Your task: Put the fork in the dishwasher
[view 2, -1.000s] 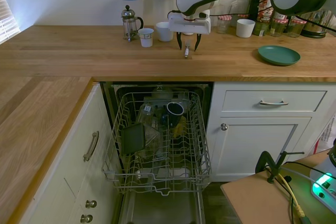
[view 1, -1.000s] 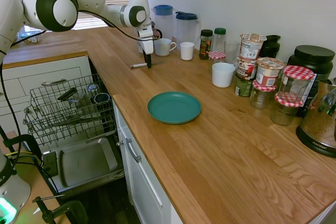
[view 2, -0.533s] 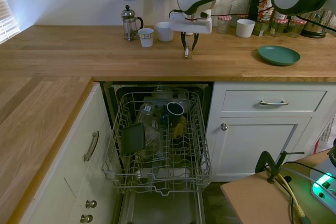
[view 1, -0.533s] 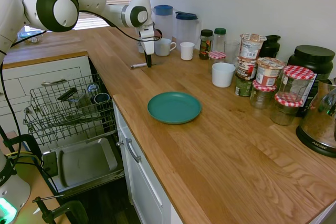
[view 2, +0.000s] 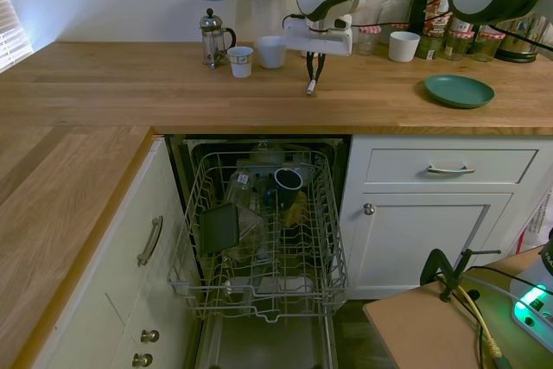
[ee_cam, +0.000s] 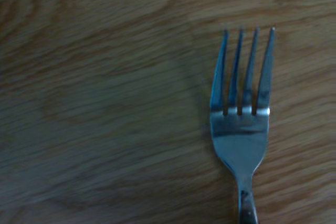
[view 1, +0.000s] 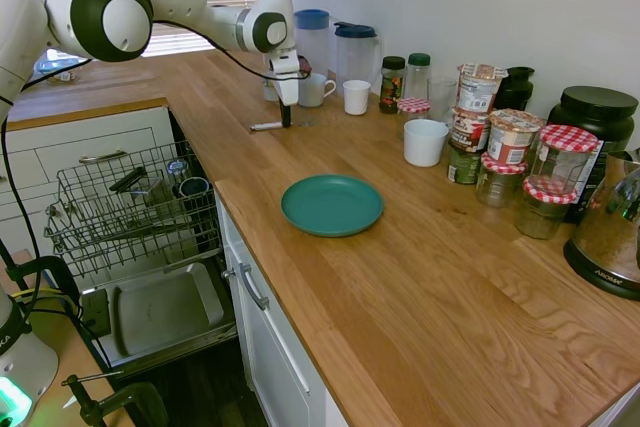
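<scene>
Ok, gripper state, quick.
Gripper: shut on the fork, which still lies flat on the worktop.

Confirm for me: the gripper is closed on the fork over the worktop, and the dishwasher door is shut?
Not quite. The gripper is shut on the fork over the worktop, but the dishwasher door is open, its rack pulled out, as the second exterior view shows.
</scene>
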Robot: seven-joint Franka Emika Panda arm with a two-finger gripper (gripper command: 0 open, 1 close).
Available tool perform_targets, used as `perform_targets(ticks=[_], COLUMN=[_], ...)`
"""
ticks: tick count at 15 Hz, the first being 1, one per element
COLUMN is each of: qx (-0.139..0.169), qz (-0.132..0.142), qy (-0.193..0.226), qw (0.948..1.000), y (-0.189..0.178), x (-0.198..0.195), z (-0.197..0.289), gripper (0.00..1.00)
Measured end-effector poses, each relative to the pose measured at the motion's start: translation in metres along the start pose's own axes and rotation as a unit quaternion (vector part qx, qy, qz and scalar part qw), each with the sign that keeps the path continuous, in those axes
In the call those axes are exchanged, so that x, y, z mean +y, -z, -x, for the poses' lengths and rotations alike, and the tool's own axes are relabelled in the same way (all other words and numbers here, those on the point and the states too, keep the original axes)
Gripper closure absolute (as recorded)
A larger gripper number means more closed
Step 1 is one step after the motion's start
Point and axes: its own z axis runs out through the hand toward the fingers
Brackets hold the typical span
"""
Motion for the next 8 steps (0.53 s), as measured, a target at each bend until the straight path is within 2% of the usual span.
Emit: perform_targets(ticks=[4, 8], qx=[-0.001, -0.008], qz=[-0.004, -0.014], qy=[0.014, 0.039], qw=[0.9999, 0.9991], y=[0.007, 0.048], x=[0.000, 0.012], z=[-0.006, 0.004], gripper=[1.00, 1.00])
